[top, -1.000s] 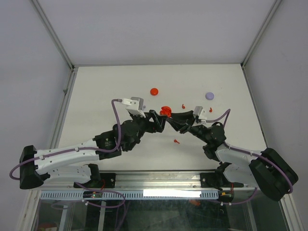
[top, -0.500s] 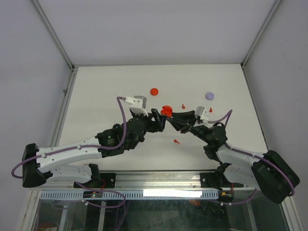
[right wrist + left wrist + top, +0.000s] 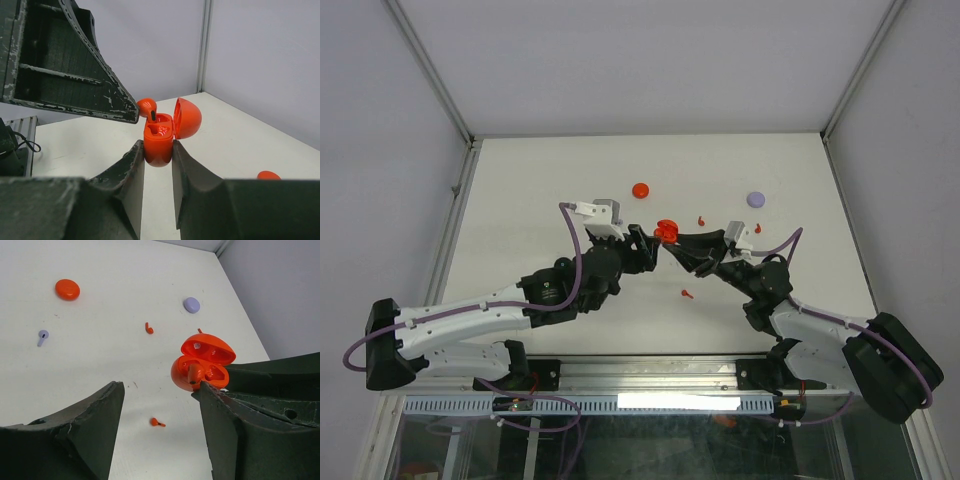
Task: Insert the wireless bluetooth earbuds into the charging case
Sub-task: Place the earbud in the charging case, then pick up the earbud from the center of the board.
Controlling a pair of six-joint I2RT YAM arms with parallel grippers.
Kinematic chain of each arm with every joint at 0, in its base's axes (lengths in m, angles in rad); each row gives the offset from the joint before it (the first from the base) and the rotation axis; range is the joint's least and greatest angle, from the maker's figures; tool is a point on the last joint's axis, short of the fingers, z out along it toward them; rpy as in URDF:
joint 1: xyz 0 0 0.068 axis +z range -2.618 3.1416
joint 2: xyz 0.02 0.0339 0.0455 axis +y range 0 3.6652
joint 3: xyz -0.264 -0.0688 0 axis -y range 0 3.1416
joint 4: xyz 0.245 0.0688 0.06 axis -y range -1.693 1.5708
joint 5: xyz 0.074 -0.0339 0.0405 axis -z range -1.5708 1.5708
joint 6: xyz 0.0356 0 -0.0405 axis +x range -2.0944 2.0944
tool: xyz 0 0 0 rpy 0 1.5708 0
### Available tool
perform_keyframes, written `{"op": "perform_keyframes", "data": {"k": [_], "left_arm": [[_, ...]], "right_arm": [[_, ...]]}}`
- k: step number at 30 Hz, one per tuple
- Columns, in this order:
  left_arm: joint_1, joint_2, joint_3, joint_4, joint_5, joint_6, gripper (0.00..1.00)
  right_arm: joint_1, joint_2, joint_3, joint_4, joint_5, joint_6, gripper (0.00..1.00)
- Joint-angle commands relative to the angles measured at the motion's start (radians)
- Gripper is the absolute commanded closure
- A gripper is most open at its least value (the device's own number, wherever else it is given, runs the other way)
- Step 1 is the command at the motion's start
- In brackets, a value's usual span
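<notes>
Your right gripper (image 3: 157,155) is clamped on the case (image 3: 181,376), one finger on each side of its lower half. The lid hangs open on the far side, away from your left arm.

One red earbud (image 3: 147,106) stands in the near socket. Its stem points down into the case, towards the right fingertips, and its head is proud of the rim. It looks only partly seated.

Your left gripper (image 3: 160,386) has its jaws apart with nothing between them. The case lies off the tip of one finger (image 3: 100,90), the one on the right in the left wrist view, not in the gap. The lower corner of that finger appears to touch the earbud's head from the side opposite the lid.

The coming move turns on that contact. The earbud's long axis runs along the socket, straight towards the right grip, so I judge the push should follow that line. A sideways shove towards the lid could tip the earbud out or twist the case in the right jaws. The left arm is the one to act, since the right has its hold to keep.

Below the left jaws, well apart from both grippers, a loose earbud (image 3: 157,422) lies on the table (image 3: 100,370).
</notes>
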Motion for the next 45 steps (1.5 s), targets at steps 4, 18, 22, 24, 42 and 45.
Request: {"op": "perform_keyframes", "data": {"k": [4, 18, 22, 24, 42, 45], "left_arm": [[0.022, -0.048, -0.019, 0.014, -0.027, -0.025, 0.38], [0.043, -0.096, -0.059, 0.032, 0.046, 0.017, 0.36], [0.053, -0.178, -0.153, 0.159, 0.139, 0.123, 0.35], [0.072, -0.223, -0.21, 0.242, 0.217, 0.181, 0.34], [0.446, -0.188, -0.491, 0.725, 0.965, 0.197, 0.27], [0.446, -0.158, -0.504, 0.766, 1.0, 0.185, 0.28]], "right_arm": [[-0.002, -0.029, 0.018, 0.042, -0.011, -0.01, 1.0], [-0.01, -0.045, 0.004, 0.006, -0.001, -0.02, 1.0], [-0.01, -0.057, 0.0, -0.012, -0.024, -0.005, 1.0], [-0.01, -0.072, 0.004, -0.039, -0.033, -0.001, 1.0], [-0.101, -0.111, 0.026, -0.138, -0.175, 0.192, 1.0], [-0.108, -0.12, 0.02, -0.161, -0.193, 0.187, 1.0]]}}
